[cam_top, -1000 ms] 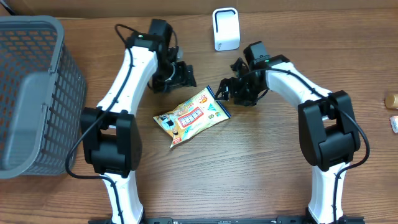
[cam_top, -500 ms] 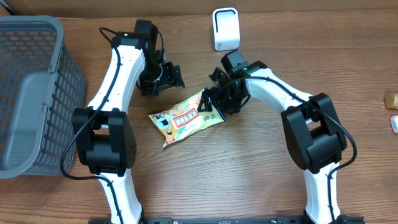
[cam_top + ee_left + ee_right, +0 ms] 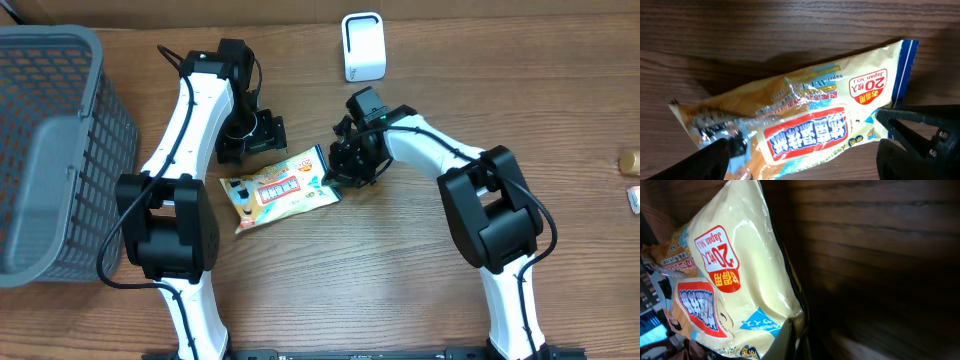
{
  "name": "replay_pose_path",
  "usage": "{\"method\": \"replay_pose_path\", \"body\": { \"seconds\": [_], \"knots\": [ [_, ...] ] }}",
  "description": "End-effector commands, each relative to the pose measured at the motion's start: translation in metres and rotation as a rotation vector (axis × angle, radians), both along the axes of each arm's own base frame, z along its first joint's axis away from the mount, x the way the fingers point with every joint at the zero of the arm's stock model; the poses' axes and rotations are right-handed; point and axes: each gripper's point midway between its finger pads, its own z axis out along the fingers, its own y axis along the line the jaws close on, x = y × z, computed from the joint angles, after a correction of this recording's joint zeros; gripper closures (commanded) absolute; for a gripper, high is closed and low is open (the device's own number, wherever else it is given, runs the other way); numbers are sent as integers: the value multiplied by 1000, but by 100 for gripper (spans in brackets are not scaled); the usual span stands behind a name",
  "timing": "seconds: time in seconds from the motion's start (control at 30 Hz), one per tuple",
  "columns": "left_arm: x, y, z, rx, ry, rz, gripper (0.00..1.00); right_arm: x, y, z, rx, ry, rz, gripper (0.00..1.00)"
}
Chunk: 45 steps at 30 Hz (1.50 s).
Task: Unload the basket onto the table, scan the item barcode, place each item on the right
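Yellow packet (image 3: 280,188) lies print side up on the wooden table (image 3: 400,280), and the right gripper (image 3: 347,168) is clamped tight on its right-hand end. Just beyond, the left gripper (image 3: 262,135) hovers, fingers (image 3: 920,131) spread wide, holding nothing. Farther back stands the white scanner (image 3: 362,46), with the grey basket (image 3: 60,150) off left.

From overhead I get bright, even room light on the table (image 3: 400,300), only soft shadows, all sharp. My left wrist view is dimmer, with glare streaks over the packet (image 3: 805,110) film. The right wrist view is darkest: wood smeared with blur at right, sheen on the packet's pale face
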Motion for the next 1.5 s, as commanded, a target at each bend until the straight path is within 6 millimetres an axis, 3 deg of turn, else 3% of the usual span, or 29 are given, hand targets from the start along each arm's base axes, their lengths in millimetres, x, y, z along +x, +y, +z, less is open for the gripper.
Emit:
{"method": "replay_pose_path", "body": {
  "seconds": [0.0, 0.13, 0.23, 0.4, 0.57, 0.73, 0.83, 0.93, 1.07, 1.23, 1.33, 1.47],
  "knots": [
    [2, 10, 0, 45, 2, 26, 14, -8, -12, -37, -132, 53, -67, 96],
    [-2, 16, 0, 82, 14, 23, 13, 12, -35, -18, -132, 33, -129, 96],
    [-2, 16, 0, 82, 15, 23, 12, 31, -56, 17, -108, -49, -151, 96],
    [0, 16, -1, 80, 5, 23, 10, 53, -112, 91, -203, -246, -230, 96],
    [3, 16, -1, 78, -4, 25, 10, 41, -166, 157, -393, -431, -258, 96],
    [5, 16, -1, 77, -15, 25, 9, 16, -196, 186, -540, -484, -266, 96],
    [6, 15, -1, 76, -17, 26, 9, 3, -193, 185, -566, -467, -232, 96],
    [6, 15, -1, 76, -17, 26, 9, -2, -176, 184, -555, -480, -189, 96],
    [6, 15, -1, 76, -15, 25, 9, -6, -138, 183, -514, -518, -136, 96],
    [3, 16, -1, 78, -3, 25, 9, -16, -90, 165, -479, -508, -88, 96],
    [1, 16, -1, 79, 2, 24, 9, -14, -90, 162, -506, -502, -143, 96],
    [0, 17, -1, 80, 9, 24, 9, -1, -106, 180, -507, -502, -213, 96]
  ]
}}
